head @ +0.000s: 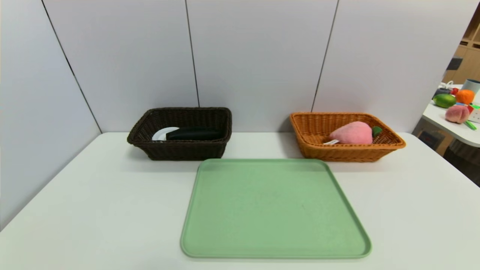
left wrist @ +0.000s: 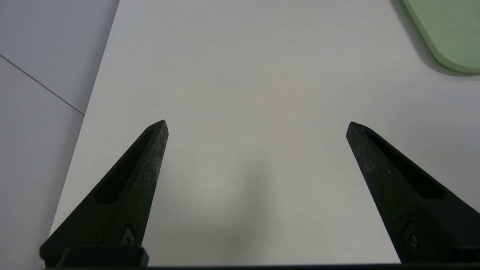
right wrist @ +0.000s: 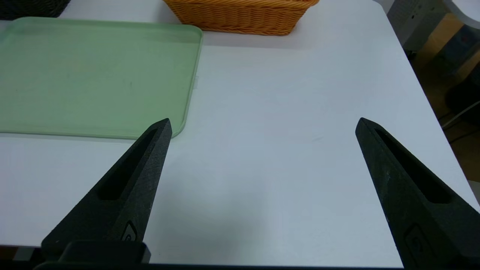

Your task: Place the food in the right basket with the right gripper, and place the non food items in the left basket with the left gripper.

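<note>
Head view: pink plush food (head: 354,133), orange basket (head: 390,144).

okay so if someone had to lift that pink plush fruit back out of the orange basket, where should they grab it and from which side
Probably from above, across the pink plush fruit's rounded middle. It lies on its side inside the orange basket, green leaf end toward the robot's right wall, and the woven walls block a level approach. The wide body offers more to pinch than the leaf. Its underside is hidden, so how it rests is uncertain.

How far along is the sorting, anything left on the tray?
Looks done: the green tray is bare, the pink toy fruit lies in the orange basket, and a black item with a white plate in the dark basket. Left gripper and right gripper are open, holding nothing. Nothing visibly left.
</note>
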You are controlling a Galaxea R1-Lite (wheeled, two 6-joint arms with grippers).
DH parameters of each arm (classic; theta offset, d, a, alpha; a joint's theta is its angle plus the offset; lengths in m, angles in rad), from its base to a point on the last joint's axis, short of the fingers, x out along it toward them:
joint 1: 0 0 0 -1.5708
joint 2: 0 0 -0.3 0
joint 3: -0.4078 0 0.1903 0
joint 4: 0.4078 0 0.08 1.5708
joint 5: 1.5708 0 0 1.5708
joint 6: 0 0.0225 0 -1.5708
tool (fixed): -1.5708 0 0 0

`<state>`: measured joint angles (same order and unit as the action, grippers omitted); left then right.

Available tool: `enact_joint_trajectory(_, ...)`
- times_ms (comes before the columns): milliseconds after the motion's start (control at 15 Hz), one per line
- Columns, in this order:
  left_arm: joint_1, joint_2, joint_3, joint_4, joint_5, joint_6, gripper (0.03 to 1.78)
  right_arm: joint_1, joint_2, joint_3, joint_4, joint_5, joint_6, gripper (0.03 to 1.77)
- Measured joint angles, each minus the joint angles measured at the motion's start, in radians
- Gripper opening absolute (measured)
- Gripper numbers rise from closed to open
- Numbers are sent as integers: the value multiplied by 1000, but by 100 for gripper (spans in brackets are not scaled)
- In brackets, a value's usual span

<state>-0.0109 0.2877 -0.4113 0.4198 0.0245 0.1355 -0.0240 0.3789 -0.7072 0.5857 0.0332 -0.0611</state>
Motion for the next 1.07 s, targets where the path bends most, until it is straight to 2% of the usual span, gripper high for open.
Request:
enact_joint_trajectory(533,2,-155,83,-21,7,-10,169,13,-191,72,-26,13,-4,169)
enact_joint_trajectory(600,2,-167,96,-51,7,-11,169,14,-206,75,-59,11,-4,169)
enact_joint_trajectory(867,3,-199,214,-282,0,-1,169,16,-254,175,-252,7,-14,169)
enact_joint_trajectory(1067,2,-234,277,-301,-8,1,169,17,-290,290,-386,7,-19,169)
